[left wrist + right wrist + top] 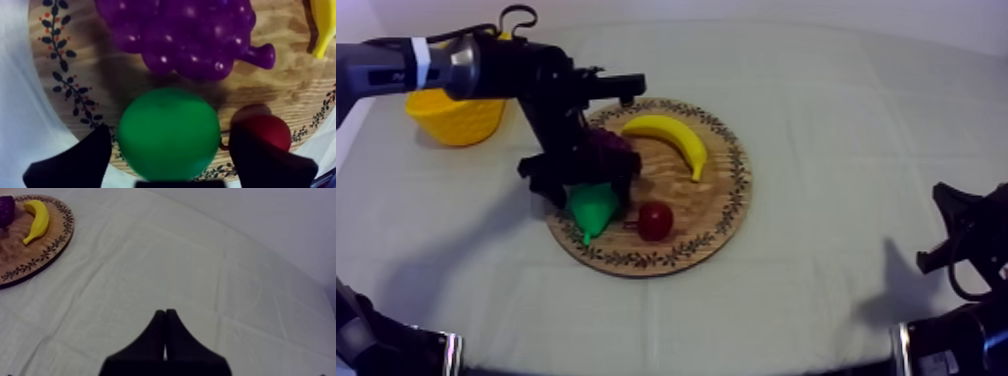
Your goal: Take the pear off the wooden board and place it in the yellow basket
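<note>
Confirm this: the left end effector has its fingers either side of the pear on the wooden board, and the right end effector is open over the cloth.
No: the right end effector is shut, not open; the right wrist view shows its fingers together as a wedge over the cloth. The left end effector does have its fingers either side of the pear on the wooden board.

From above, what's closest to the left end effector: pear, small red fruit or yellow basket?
1. Pear, straddled by the left end effector.
2. Small red fruit, beside the pear.
3. Yellow basket, away at the rear left.
</note>
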Tool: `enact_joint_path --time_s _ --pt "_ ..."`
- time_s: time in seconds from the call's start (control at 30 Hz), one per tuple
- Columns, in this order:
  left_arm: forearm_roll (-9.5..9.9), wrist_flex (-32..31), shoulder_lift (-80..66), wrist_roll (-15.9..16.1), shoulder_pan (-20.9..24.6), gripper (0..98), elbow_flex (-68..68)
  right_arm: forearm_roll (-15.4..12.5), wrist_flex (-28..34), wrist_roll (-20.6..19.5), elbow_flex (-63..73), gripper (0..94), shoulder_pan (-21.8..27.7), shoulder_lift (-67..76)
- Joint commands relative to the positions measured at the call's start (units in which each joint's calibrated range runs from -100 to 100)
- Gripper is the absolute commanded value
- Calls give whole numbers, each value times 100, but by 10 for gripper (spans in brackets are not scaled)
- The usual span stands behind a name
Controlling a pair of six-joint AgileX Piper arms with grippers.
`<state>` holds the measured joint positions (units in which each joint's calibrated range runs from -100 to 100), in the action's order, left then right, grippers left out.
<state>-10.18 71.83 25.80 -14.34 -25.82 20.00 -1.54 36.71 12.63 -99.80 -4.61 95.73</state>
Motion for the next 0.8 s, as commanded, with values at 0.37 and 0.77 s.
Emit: enact_joint_path --time_s 0.37,0.77 --pt "22 1 -89 -67 -18 533 59 0 -1 -1 2 2 1 3" --pt "217 699 -1146 -117 70 524 -464 0 -1 -1 2 2 1 3"
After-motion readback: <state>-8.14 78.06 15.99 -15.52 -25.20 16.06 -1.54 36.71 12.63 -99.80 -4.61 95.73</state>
